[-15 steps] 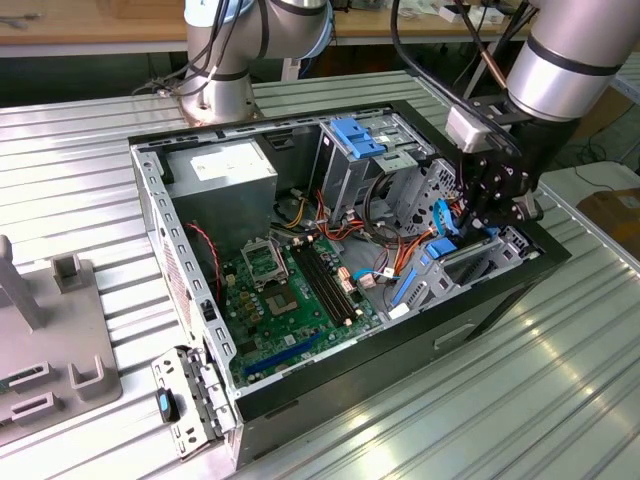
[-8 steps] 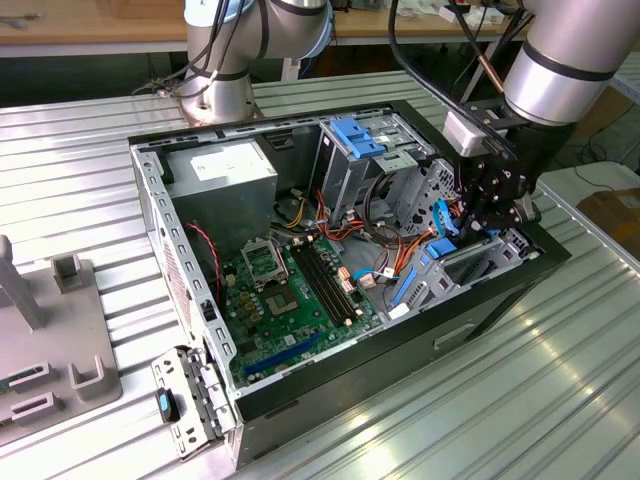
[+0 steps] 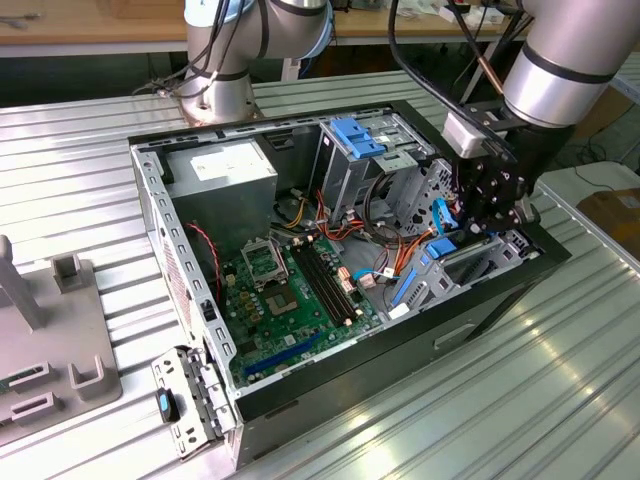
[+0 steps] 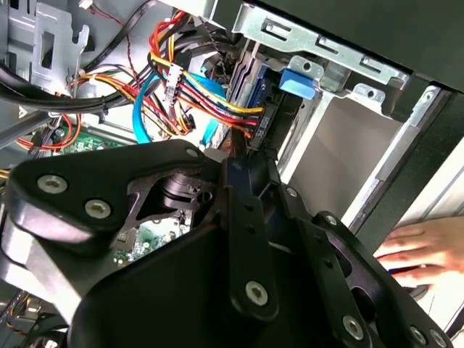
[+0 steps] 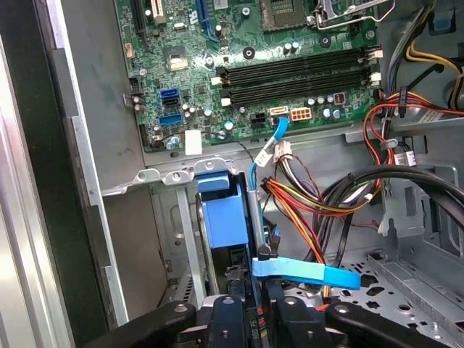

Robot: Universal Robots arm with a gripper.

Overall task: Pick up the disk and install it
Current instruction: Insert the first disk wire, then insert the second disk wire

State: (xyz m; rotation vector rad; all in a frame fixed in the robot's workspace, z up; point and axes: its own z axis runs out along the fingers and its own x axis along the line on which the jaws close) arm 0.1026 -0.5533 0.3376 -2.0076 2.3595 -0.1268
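Disk (image 5: pixel 228 221), blue plastic rail frame

Computer cases (image 3: pixel 400 345): one, lying open on the ribbed table (image 3: pixel 560 400)
Robot arms (image 3: pixel 570 60): two, one reaching into the case
Grippers (image 3: pixel 490 205): one
Motherboards (image 3: pixel 290 300): one, green
Power supply boxes (image 3: pixel 222 180): one, grey
Drive cages with blue tops (image 3: pixel 355 150): one
Grey fixtures (image 3: pixel 45 340): one beside the case
Hands (image 4: pixel 424 246): one

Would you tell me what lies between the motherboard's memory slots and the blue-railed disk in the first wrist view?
In the first wrist view, a bare metal bay rail lies between the memory slots and the disk.
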